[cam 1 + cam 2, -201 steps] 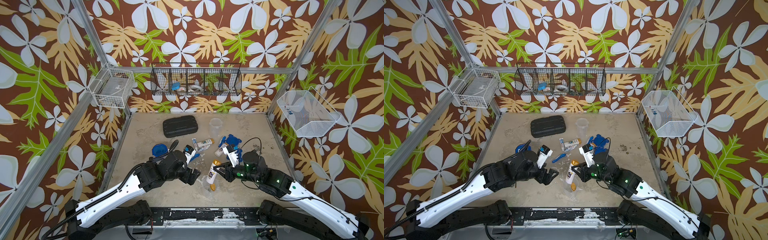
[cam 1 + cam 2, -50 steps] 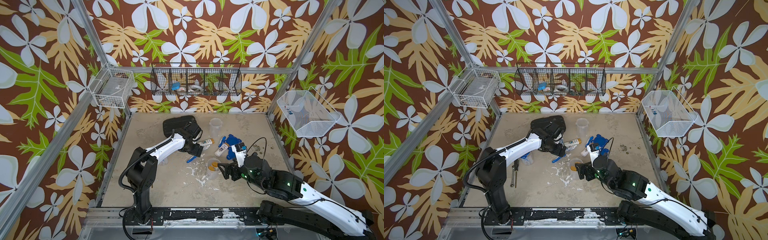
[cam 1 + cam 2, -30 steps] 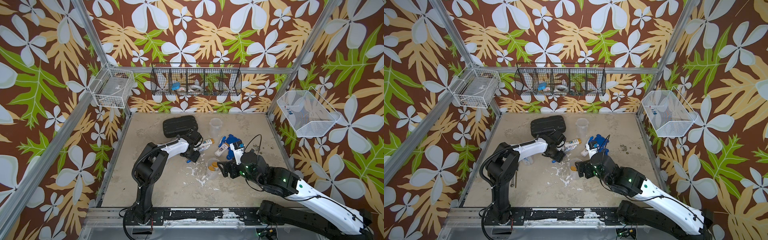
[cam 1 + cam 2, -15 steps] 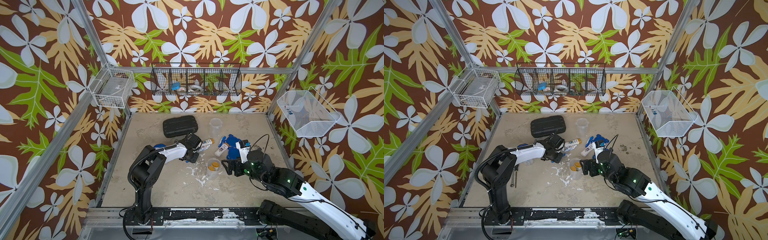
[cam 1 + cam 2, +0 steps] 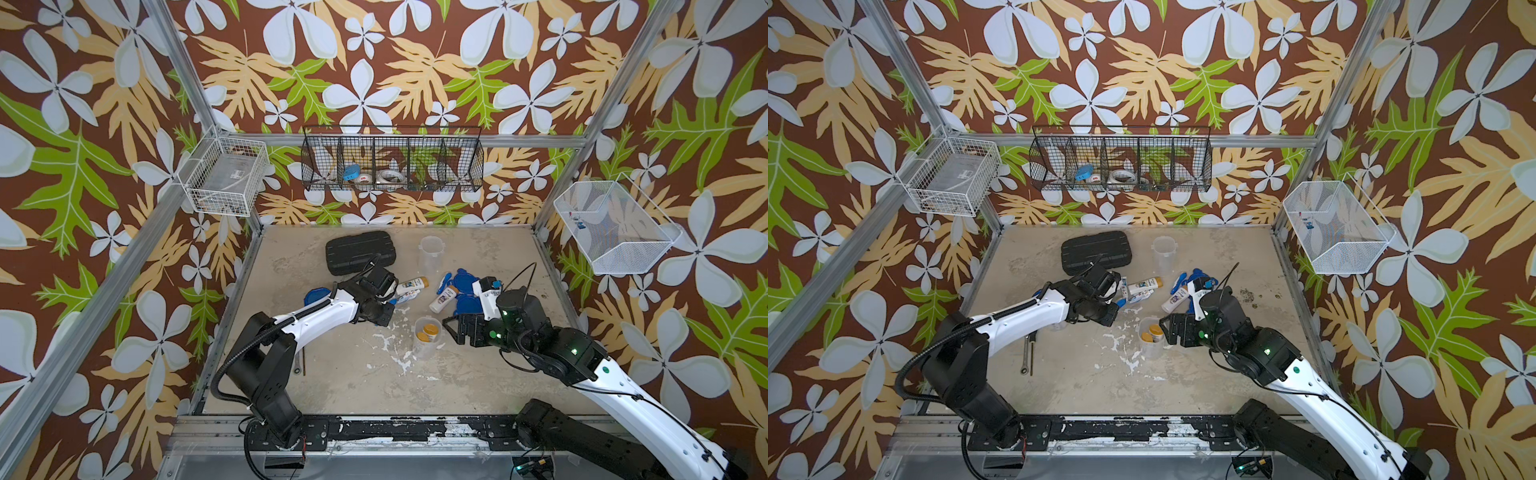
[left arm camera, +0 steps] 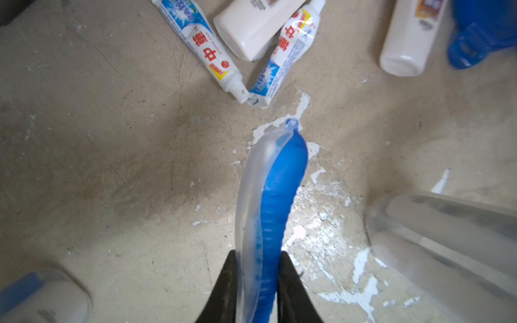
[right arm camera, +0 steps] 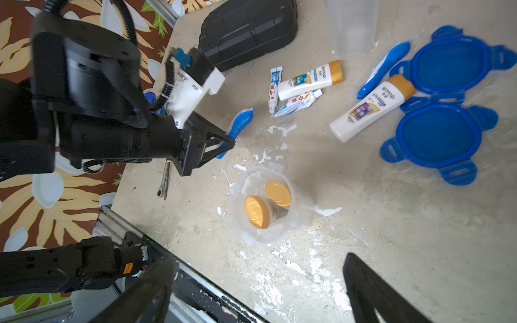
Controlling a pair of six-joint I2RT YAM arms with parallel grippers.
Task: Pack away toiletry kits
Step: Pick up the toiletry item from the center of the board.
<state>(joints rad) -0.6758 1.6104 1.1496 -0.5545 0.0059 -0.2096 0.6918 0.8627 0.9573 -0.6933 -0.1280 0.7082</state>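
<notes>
My left gripper (image 6: 257, 268) is shut on a blue toothbrush (image 6: 268, 209) in its clear wrapper, just above the floor; both show in a top view (image 5: 1113, 311). An upright clear tumbler (image 5: 426, 340) holds two white bottles with orange caps (image 7: 265, 207). My right gripper (image 5: 455, 330) stands open and empty beside it, jaws wide apart (image 7: 260, 293). Two more bottles (image 7: 310, 79) (image 7: 372, 107) and two toothpaste tubes (image 7: 274, 86) (image 7: 296, 105) lie loose. A second toothbrush (image 7: 383, 70) and two blue lids (image 7: 436, 137) lie beyond.
A black ribbed case (image 5: 359, 251) lies at the back left, and an empty clear tumbler (image 5: 431, 253) stands beside it. A small wrench (image 5: 1027, 353) lies near the left arm's base. Wire baskets (image 5: 392, 160) hang on the walls.
My left gripper's jaws have closed on the toothbrush and the arm has moved well down and across. The right gripper has drawn a little to the right, away from the tumbler.
</notes>
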